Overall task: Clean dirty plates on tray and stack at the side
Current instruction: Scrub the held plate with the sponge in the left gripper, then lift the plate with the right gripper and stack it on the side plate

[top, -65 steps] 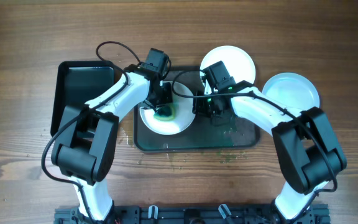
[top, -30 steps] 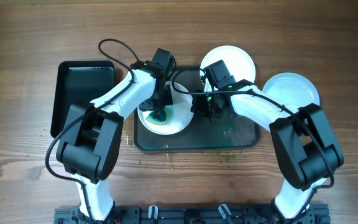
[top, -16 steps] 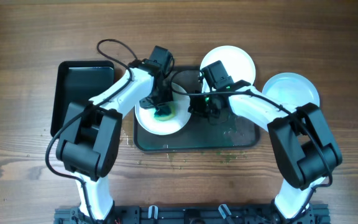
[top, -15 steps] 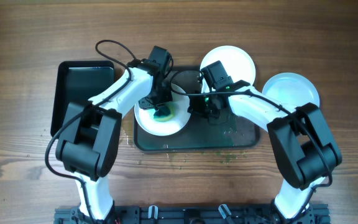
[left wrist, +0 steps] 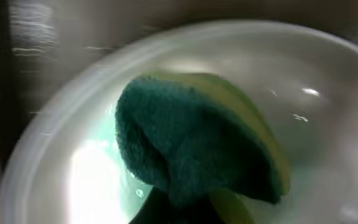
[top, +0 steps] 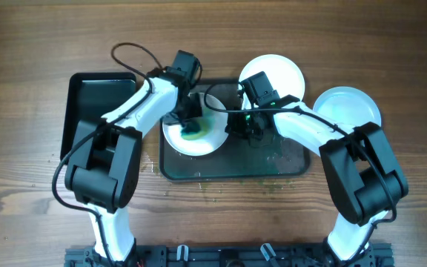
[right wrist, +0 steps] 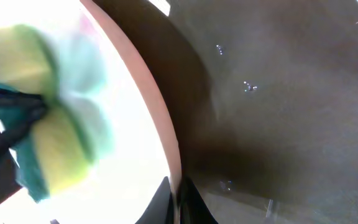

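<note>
A white plate lies on the left part of the dark grey-green tray, with teal-green smear on it. My left gripper is shut on a green and yellow sponge and presses it on the plate's centre. In the left wrist view the sponge covers the middle of the plate, and the gripper shows dark at the bottom edge. My right gripper is shut on the plate's right rim. In the right wrist view it pinches the rim of the plate beside the sponge.
Two plain white plates lie by the tray: one over its back edge, one at the right. A smaller glossy black tray lies at the left. Green specks dot the tray's floor and the table before it.
My left gripper has moved the sponge back and forth over the plate, now a little farther back. My right gripper has held the rim still.
</note>
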